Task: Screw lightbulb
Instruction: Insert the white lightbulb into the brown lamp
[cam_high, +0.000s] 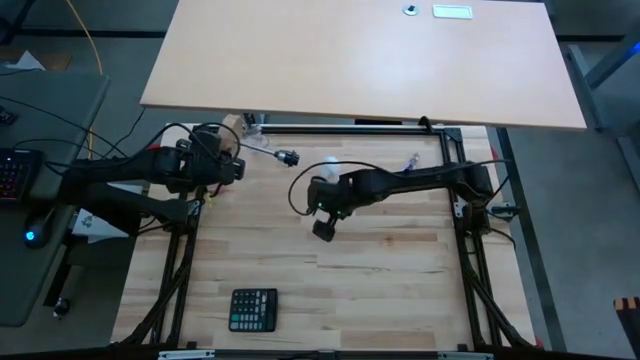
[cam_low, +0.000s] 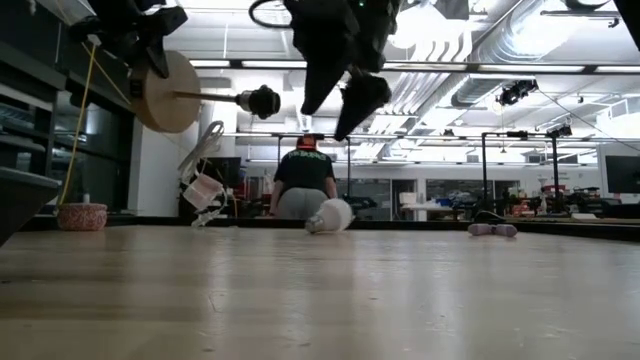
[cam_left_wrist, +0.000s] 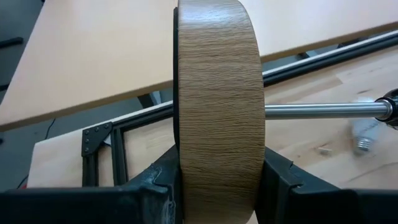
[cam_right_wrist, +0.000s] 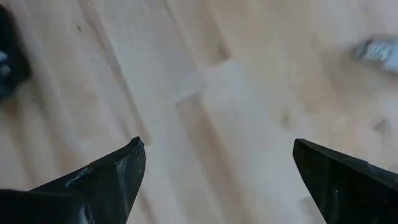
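Note:
A round wooden disc (cam_left_wrist: 217, 93) carries a metal rod (cam_left_wrist: 323, 111) that ends in a black socket (cam_low: 262, 100). My left gripper (cam_high: 215, 162) is shut on the disc and holds it high over the table's far left. The white lightbulb (cam_low: 331, 214) lies on its side on the table, clear of the socket, partly under my right arm in the high view (cam_high: 326, 168). My right gripper (cam_high: 322, 213) hangs open above the table near the bulb, its fingers pointing down with nothing between them (cam_right_wrist: 217, 174). My left gripper pinches the wooden disc across its thickness, one finger (cam_left_wrist: 152, 183) on each flat face at the rim (cam_left_wrist: 217, 186). The disc stands on edge, lifted clear of the table. Its rod runs level toward the table's right, with the socket at the free end.
A black calculator (cam_high: 253, 310) lies near the table's front left. A small purple object (cam_low: 492, 229) lies at the far right. A pale wooden board (cam_high: 360, 60) lies beyond the far edge. A person (cam_low: 303, 180) is in the room behind.

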